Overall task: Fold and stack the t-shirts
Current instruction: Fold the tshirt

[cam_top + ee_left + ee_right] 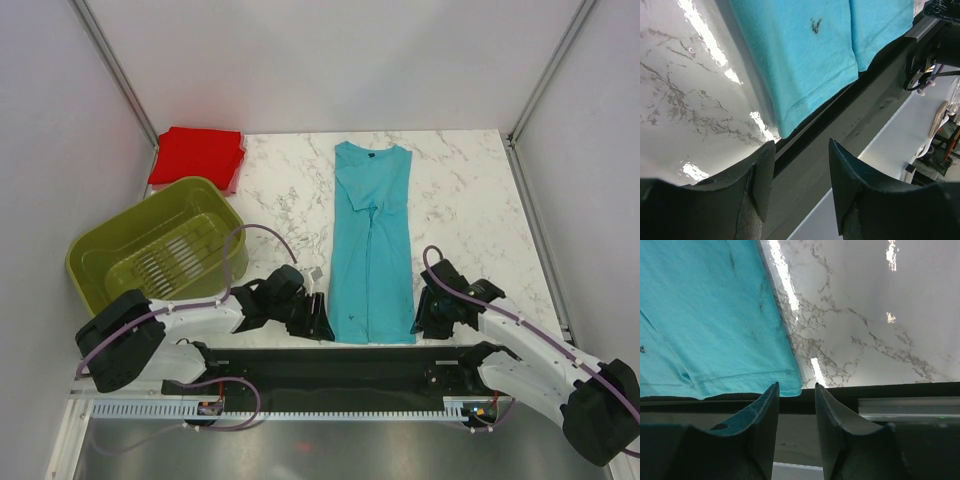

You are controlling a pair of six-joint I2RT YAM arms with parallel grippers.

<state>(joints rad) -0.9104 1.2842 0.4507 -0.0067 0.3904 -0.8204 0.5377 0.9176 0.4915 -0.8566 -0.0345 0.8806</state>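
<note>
1. On the marble table [470, 190], the turquoise shirt [372, 240] lies flat as a long narrow strip. Its sides are folded in to meet along the middle, with the neck at the far end and the hem at the near edge.
2. The hem reaches the black rail [330, 365] that runs along the near edge of the table. In the left wrist view the shirt [805, 55] has its near left corner lying just over that rail [840, 130].
3. The left gripper [320, 318] is low at the table's near edge, just beside the shirt's near left corner. Its wrist view shows the gripper [800, 145] with jaws spread and nothing between them; the cloth corner lies just ahead of the tips.
4. The right gripper [420, 322] is low at the near right corner of the hem. In its wrist view the gripper [796, 386] has jaws apart by a narrower gap. The shirt [705, 315] ends with its corner right at the mouth of that gap, and no cloth is pinched.
5. The red shirt [197, 157] lies as a flat square bundle in the far left corner of the table, well apart from both grippers.
6. An olive basket [150, 250] stands at the left, just in front of the red shirt.
</note>
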